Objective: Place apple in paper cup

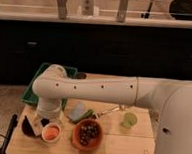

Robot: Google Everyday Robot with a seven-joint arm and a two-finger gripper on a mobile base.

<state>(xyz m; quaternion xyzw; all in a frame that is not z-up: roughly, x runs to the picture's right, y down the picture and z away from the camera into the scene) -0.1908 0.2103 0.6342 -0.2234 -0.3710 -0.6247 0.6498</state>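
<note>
One small apple, seemingly inside paper cup; probably light, firm, smooth, prone to rolling; best pinched across its middle; gripper just left, grip unreadable.

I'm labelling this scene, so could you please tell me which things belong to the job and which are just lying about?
Job: white paper cup; apple, apparently sitting in it; gripper, low at its upper left.

Lying about: orange bowl of dark berries; light green cup; green tray.
</note>
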